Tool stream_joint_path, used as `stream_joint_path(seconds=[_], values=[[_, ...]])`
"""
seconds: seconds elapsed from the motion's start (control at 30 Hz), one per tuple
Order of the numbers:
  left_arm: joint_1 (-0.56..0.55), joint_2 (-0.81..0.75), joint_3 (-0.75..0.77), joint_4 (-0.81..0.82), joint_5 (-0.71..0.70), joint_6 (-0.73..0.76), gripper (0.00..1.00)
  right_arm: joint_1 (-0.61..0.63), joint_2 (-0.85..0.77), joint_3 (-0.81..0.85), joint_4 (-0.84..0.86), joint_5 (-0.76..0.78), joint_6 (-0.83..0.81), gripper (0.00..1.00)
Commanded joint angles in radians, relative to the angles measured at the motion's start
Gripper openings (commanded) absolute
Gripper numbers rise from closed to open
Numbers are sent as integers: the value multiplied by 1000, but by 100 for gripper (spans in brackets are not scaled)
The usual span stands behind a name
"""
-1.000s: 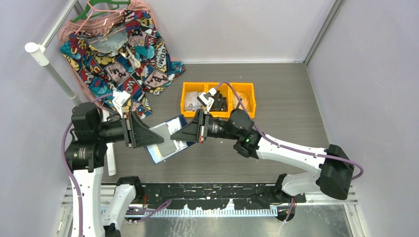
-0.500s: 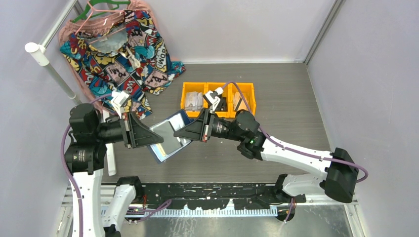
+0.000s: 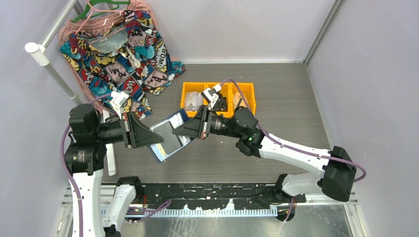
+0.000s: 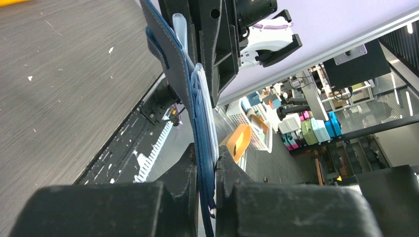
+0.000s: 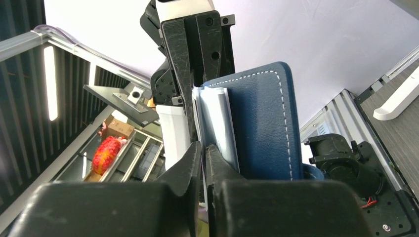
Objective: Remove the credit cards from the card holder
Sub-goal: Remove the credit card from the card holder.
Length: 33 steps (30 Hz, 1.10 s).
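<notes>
While the left gripper (image 4: 205,154) pinches the card holder (image 4: 169,61), the right gripper (image 5: 202,148) — nearly closed — faces the credit cards (image 5: 216,118); hold unclear.

Comic-print cloth (image 3: 129,59) lettering too small to read

Two arms are listed, left arm (image 3: 81,148) and right arm (image 3: 291,150): white link shells, black cylindrical joint housings, purple cables (image 3: 346,160) looped alongside, black wedge-shaped fingers (image 3: 190,129) fixed by screws (image 5: 214,21), green light (image 3: 248,138) carried on the right forearm.
</notes>
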Motion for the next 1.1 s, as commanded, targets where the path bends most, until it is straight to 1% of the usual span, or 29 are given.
stream_joint_path(seconds=[0.0,0.07,0.17,0.27,0.33,0.4,0.5,0.63,0.67,0.7,0.77,0.87,0.93,1.07], values=[[-3,-4,45,8,37,16,0,5,-47,32,-24,28,-32,4],[-3,-3,47,5,38,16,1,2,-67,26,-41,41,-43,1],[-3,-4,45,0,42,18,6,-3,-83,20,-46,47,-46,1],[-3,-7,43,-2,44,19,20,-4,-87,20,-49,49,-46,1],[-3,-11,42,-4,47,19,25,-4,-84,20,-46,51,-40,1],[-3,-13,39,-5,56,19,25,-4,-85,15,-42,56,-40,1],[-2,-22,32,-8,70,20,22,-4,-90,8,-42,66,-43,1],[-2,-35,24,-5,77,18,22,-5,-97,9,-52,82,-50,1],[-4,-35,22,-7,78,16,23,-5,-97,9,-53,85,-50,1],[-4,-37,21,-9,78,15,26,-5,-98,9,-53,88,-50,1],[-3,-39,20,-10,81,11,36,-5,-97,12,-54,93,-50,1],[-4,-50,14,-10,73,4,43,-5,-90,21,-55,99,-48,1],[-3,-59,0,10,56,-19,44,-6,-86,23,-52,102,-46,1],[-4,-79,-48,70,7,-97,36,-4,-75,21,-35,114,-37,1]])
